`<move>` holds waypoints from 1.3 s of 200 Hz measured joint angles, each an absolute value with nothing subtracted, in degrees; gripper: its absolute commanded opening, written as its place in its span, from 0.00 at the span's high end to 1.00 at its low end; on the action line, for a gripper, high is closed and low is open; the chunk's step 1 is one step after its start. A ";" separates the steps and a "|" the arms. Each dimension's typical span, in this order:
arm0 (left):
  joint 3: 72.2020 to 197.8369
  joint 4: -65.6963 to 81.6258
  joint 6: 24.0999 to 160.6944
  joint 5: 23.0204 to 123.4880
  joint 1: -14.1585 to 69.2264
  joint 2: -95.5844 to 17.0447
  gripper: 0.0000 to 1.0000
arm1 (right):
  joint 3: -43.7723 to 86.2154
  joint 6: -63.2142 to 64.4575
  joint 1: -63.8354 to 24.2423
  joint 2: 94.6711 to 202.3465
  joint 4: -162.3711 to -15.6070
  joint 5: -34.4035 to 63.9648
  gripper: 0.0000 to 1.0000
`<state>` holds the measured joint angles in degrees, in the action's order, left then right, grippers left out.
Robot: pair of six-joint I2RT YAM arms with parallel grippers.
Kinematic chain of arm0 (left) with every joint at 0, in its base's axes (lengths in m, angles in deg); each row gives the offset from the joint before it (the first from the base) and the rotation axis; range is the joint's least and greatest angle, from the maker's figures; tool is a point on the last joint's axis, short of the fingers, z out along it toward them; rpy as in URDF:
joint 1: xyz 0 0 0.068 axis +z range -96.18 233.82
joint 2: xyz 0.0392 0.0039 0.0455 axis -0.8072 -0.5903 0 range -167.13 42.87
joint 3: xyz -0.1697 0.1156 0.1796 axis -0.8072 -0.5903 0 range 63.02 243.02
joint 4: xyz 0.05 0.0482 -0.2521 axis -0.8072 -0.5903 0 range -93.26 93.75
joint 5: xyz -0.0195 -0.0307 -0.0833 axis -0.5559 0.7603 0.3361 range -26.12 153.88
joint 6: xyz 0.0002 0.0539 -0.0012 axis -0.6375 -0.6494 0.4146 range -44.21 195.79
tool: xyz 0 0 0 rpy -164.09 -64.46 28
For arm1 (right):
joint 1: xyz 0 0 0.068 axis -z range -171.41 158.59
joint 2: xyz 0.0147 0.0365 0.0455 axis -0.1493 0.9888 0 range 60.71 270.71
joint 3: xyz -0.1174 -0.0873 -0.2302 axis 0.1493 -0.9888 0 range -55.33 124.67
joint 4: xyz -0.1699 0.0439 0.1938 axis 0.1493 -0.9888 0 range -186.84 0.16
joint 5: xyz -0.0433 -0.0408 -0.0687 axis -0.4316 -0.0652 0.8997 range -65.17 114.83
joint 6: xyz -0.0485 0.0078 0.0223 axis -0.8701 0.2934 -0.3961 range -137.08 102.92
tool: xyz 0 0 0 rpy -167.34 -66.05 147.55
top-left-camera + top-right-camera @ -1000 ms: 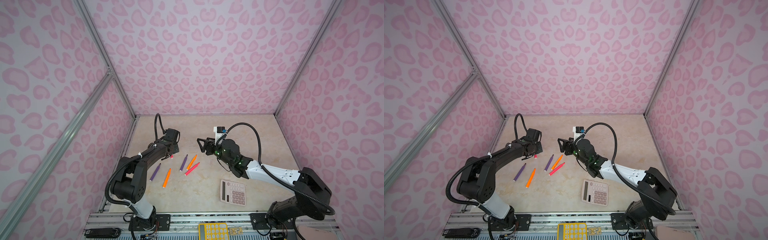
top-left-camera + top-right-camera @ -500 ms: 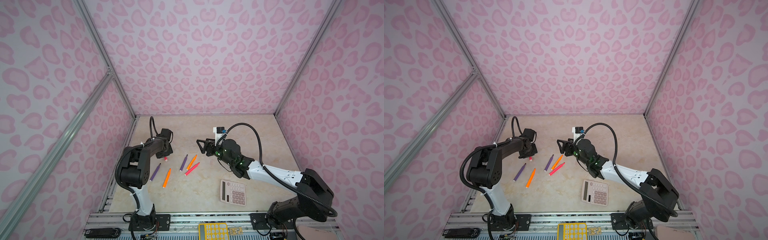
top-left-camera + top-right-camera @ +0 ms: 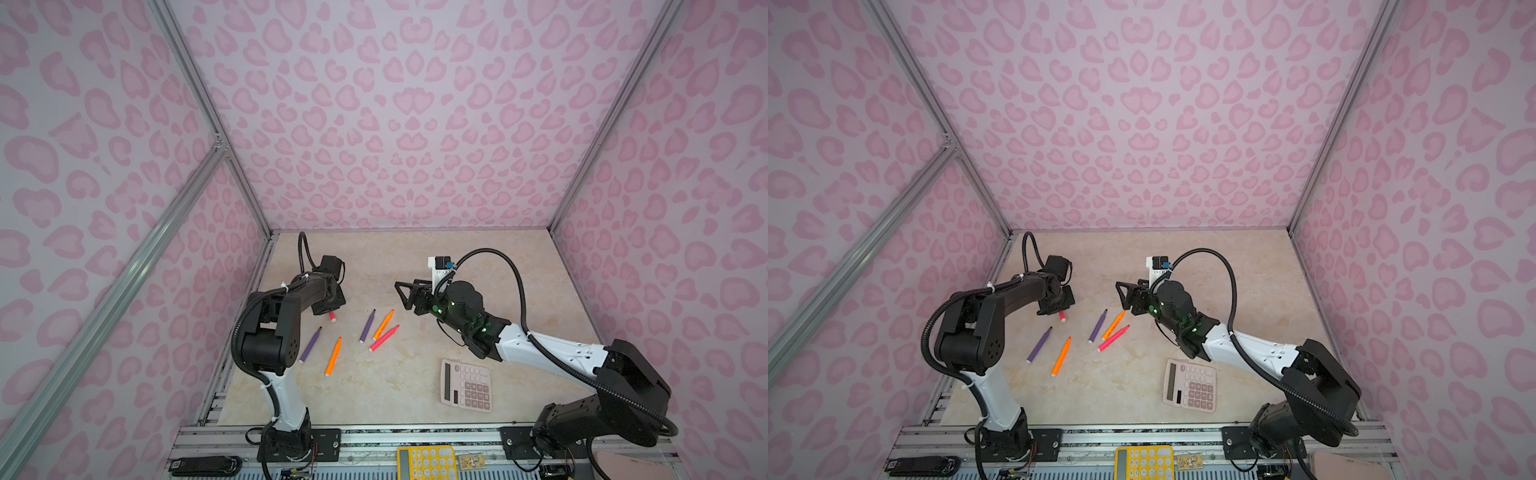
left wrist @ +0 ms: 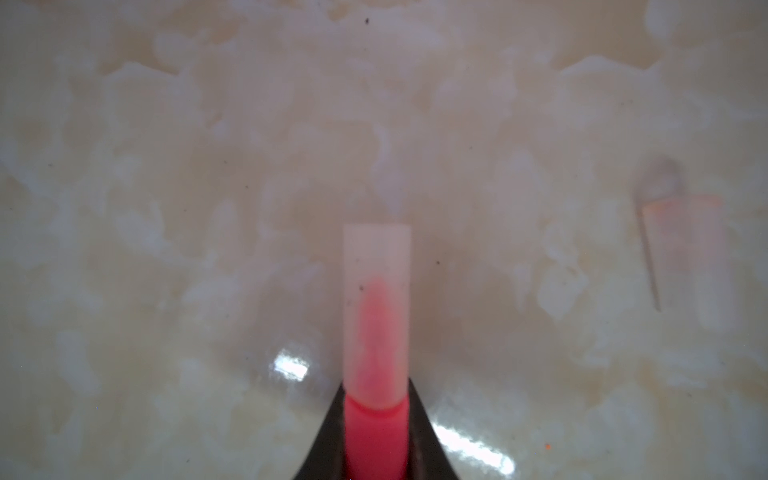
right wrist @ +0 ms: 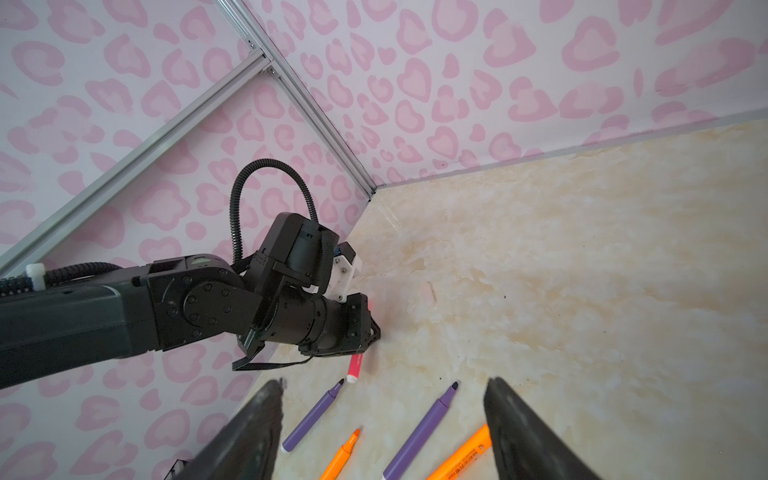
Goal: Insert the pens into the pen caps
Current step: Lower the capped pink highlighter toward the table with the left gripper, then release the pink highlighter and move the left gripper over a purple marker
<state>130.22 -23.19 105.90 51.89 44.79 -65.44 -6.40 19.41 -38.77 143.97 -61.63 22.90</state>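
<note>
left gripper (image 4: 376, 399): clamped on pink pen (image 4: 376, 436), clear cap (image 4: 376, 257) over tip | right gripper (image 5: 384, 386): jaws wide | orange pen (image 5: 461, 455): black print, illegible

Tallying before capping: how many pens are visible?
6. Held pink-red pen in the left gripper; left purple pen and left orange pen beside that arm; middle purple pen, middle orange pen, loose pink-red pen clustered mid-table.

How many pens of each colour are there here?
Purple pens: 2
Orange pens: 2
Pink pens: 2
Total: 6
</note>
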 measured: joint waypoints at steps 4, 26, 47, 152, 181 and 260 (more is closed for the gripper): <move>130.22 -23.19 105.90 51.89 44.81 -65.44 0.75 | -6.40 19.41 -38.77 143.97 -61.59 22.88 0.23; 130.20 -23.11 106.07 51.87 44.81 -65.44 0.77 | -6.40 19.41 -38.77 143.93 -61.79 22.90 0.23; 130.07 -22.82 106.07 51.92 44.81 -65.42 0.78 | -6.86 19.39 -38.66 143.80 -61.46 22.92 0.23; 123.77 -22.14 105.66 48.59 40.20 -50.45 0.66 | -6.99 19.35 -38.66 143.56 -61.00 23.31 0.22; 120.27 -21.01 105.64 50.91 36.26 -44.94 0.65 | -6.58 19.15 -38.55 144.37 -61.41 23.34 0.22; 116.05 -19.17 101.11 55.59 22.12 -44.78 0.67 | -5.33 18.73 -37.19 146.66 -62.57 23.90 0.22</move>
<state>116.05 -19.17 101.11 55.59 22.12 -44.78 -5.33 18.73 -37.19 146.66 -62.57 23.90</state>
